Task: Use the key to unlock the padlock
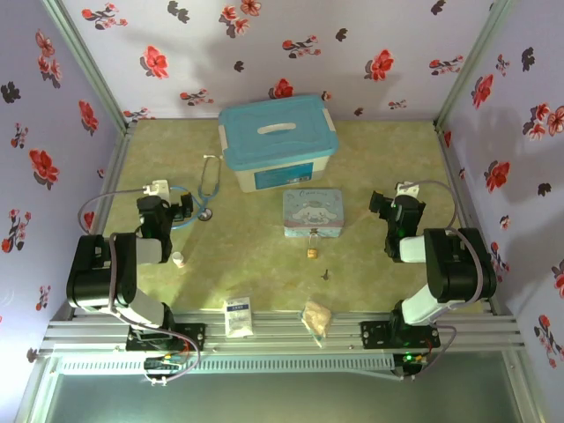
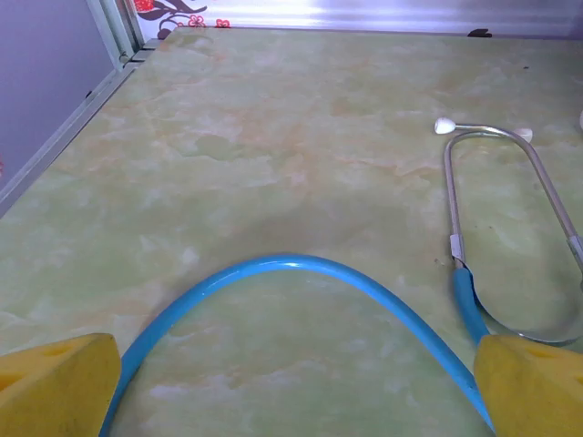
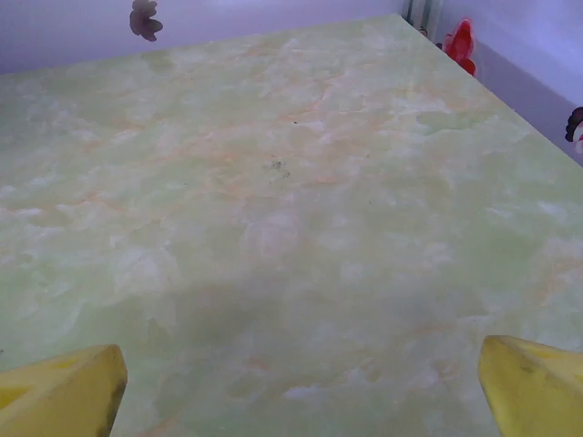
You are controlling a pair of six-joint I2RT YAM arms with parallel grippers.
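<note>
The left gripper (image 1: 182, 208) is seen low over the pale green marbled table (image 1: 264, 286). Its yellow fingers (image 2: 56, 384) are spread wide and nothing is gripped. The blue tube of a silver-and-blue stethoscope (image 1: 208, 187) lies on the table under them. A small white cylinder (image 1: 179, 260) stands near the left arm. A white storage box with a light-blue lid (image 1: 278, 141) is set at the back centre, with a pastel cartoon tin (image 1: 313, 212) in front of it. The tiny brass-gold padlock (image 1: 312, 253) lies just beside the tin's near edge. The tiny dark-grey key (image 1: 327, 275) lies near the padlock, slightly right and closer to the arms. A white sachet (image 1: 238, 315) and a tan snack packet (image 1: 316, 317) rest at the near edge. The right gripper (image 1: 380, 208) is held over bare table, its yellow fingers (image 3: 64, 393) likewise spread and empty.
</note>
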